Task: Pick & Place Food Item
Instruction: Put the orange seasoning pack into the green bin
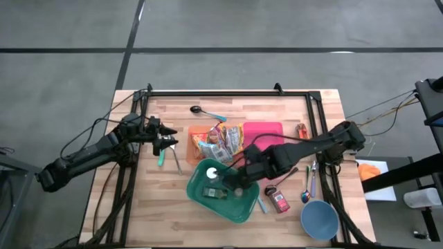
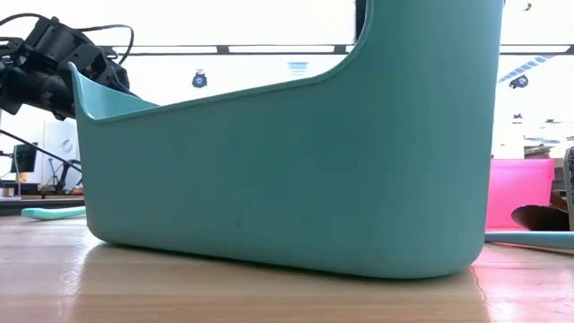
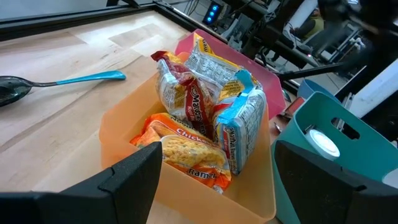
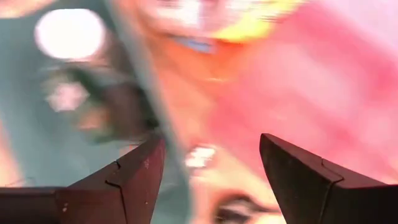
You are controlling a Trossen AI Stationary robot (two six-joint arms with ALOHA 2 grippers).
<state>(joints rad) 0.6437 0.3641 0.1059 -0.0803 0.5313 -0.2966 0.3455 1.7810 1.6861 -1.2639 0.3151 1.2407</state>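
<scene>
Teal bin (image 2: 296,170) sits closest, with my right gripper (image 1: 235,181) above it, fingers apart and holding nothing. A food pack (image 1: 214,193) lies inside the bin. My left gripper (image 1: 168,142) waits at the left, fingers apart too. I might bump the bin's rim and push it. One noodle packet (image 3: 186,146) in the orange tray (image 3: 124,134) says "Chicken" and "Ramen".

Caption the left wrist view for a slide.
Left gripper open before an orange bin of ramen packets, teal bin alongside.
</scene>
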